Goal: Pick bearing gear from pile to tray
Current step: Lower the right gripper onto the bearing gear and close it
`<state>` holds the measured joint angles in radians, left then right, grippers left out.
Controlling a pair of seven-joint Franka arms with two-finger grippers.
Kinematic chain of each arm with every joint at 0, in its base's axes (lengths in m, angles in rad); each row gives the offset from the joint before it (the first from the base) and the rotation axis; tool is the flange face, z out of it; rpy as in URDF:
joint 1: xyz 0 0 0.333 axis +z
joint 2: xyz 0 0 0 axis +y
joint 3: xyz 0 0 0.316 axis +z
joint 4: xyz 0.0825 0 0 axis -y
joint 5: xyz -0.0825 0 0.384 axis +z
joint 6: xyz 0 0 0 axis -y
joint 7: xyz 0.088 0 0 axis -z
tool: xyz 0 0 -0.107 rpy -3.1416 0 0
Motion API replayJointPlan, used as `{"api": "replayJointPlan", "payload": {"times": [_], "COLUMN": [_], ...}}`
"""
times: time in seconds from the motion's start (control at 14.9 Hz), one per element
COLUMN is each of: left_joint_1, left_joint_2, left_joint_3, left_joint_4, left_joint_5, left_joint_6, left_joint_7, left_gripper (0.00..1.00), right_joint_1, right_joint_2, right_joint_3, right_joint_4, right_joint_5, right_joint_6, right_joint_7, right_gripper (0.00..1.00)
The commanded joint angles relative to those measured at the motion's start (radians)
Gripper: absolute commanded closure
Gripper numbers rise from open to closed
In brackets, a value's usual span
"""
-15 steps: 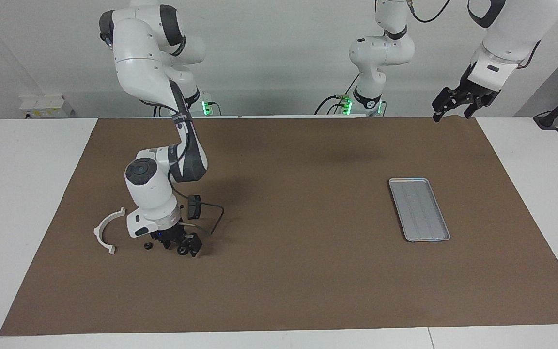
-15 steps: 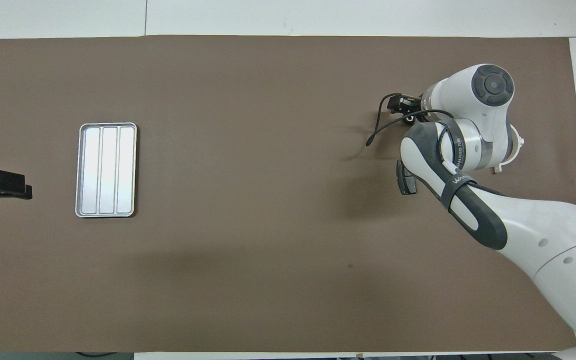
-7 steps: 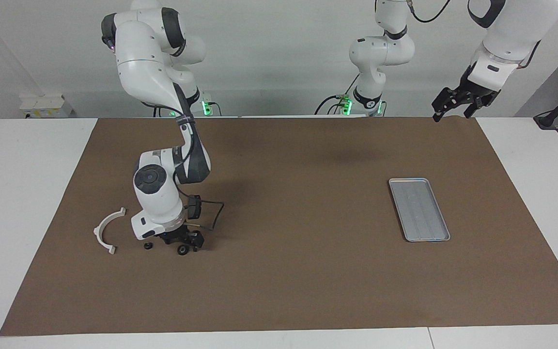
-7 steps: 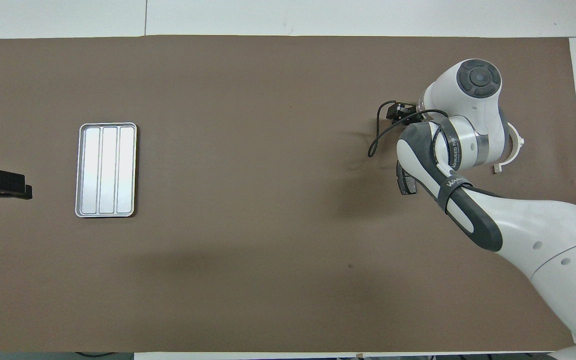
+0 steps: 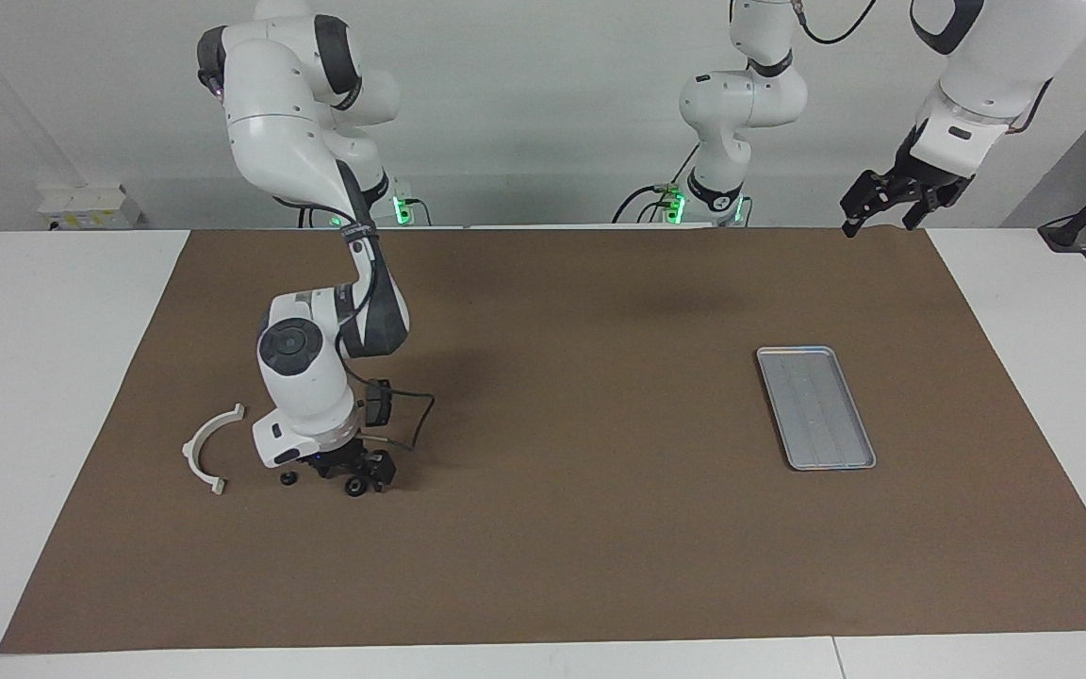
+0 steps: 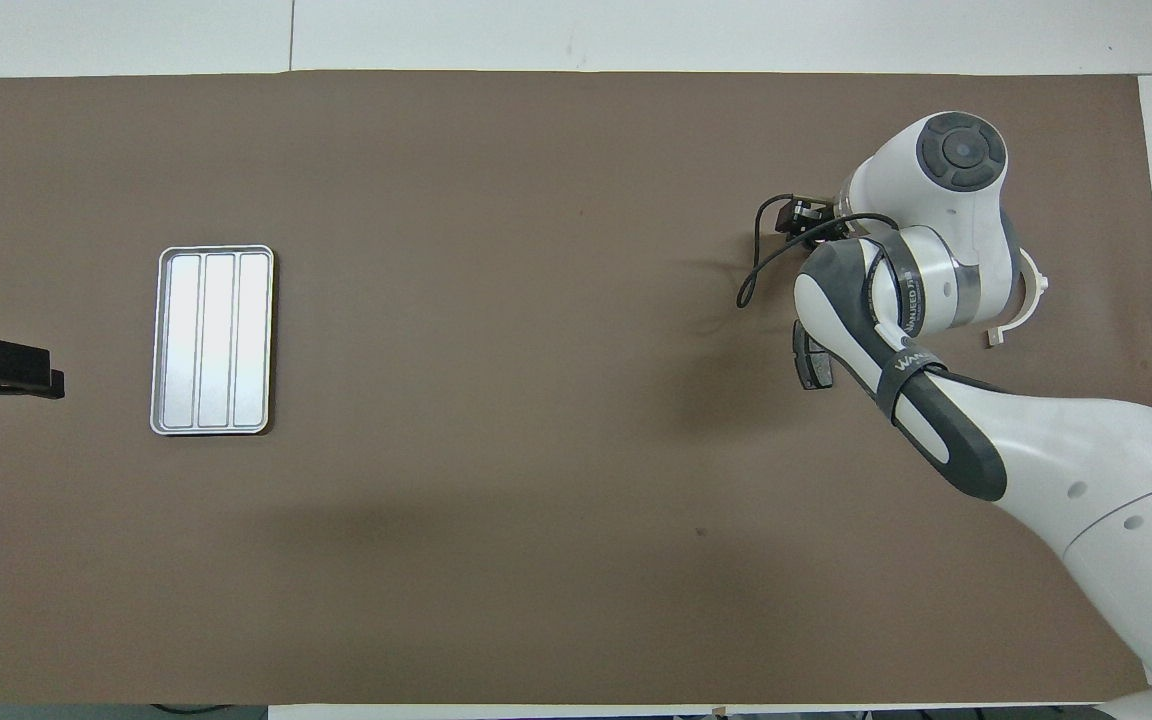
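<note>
Parts counted around the right gripper on the brown mat

Counts first, taken with the white half-ring bracket (image 5: 210,449) as the landmark. One bracket lies on the brown mat (image 5: 562,528) toward the right arm's end of the table. Two small black round pieces show beside it: one (image 5: 288,479) just beside the bracket, toward the left arm's end from it, and a second black round piece (image 5: 353,487) a little farther the same way. One dark grey brake pad (image 6: 813,357) shows in the overhead view, nearer to the robots than the bracket and partly under the right arm. One silver tray (image 5: 814,406) with lengthwise ribs lies well apart from the bracket, toward the left arm's end, with nothing on it.

The right gripper (image 5: 347,468) is down at the mat, near the bracket, right at the second round piece; whether its claw is wide, narrow or holding the piece cannot be told. The left gripper (image 5: 887,200) hangs raised over the mat's edge at the left arm's end, well apart from the bracket, its claw spread wide and holding nothing; that arm waits.

Writing: a strap on the right arm carries white letters, too small to read with certainty
</note>
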<state>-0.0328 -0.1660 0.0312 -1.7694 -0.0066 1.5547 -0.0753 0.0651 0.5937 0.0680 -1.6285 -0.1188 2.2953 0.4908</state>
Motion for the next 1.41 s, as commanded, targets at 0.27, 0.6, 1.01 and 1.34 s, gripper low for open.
{"api": "replayJointPlan", "payload": {"times": [0.27,0.6,1.01,1.34], "left_joint_1": [-0.004,-0.006,-0.004,-0.006], "left_joint_2": [-0.007,-0.007,-0.007,-0.007], "left_joint_3": [0.007,0.007,0.007,0.007], "left_joint_4": [-0.004,-0.004,-0.004,-0.004], "left_joint_5": [-0.013,-0.013,-0.013,-0.013], "left_joint_6": [0.008,0.008,0.008,0.008], "left_joint_7": [0.012,0.012,0.012,0.012], "left_gripper": [0.0,0.0,0.0,0.0], "right_joint_1": [-0.007,-0.005,-0.001,0.016], "right_joint_2": [0.02,0.018,0.008,-0.037], "right_joint_3": [0.004,0.004,0.003,0.004], "right_joint_4": [0.024,0.024,0.027,0.111], "right_joint_5": [-0.005,-0.007,-0.018,-0.019], "right_joint_6": [-0.002,-0.008,-0.023,-0.212], "right_joint_7": [0.034,0.031,0.02,0.012], "right_gripper": [0.52,1.0,1.0,1.0]}}
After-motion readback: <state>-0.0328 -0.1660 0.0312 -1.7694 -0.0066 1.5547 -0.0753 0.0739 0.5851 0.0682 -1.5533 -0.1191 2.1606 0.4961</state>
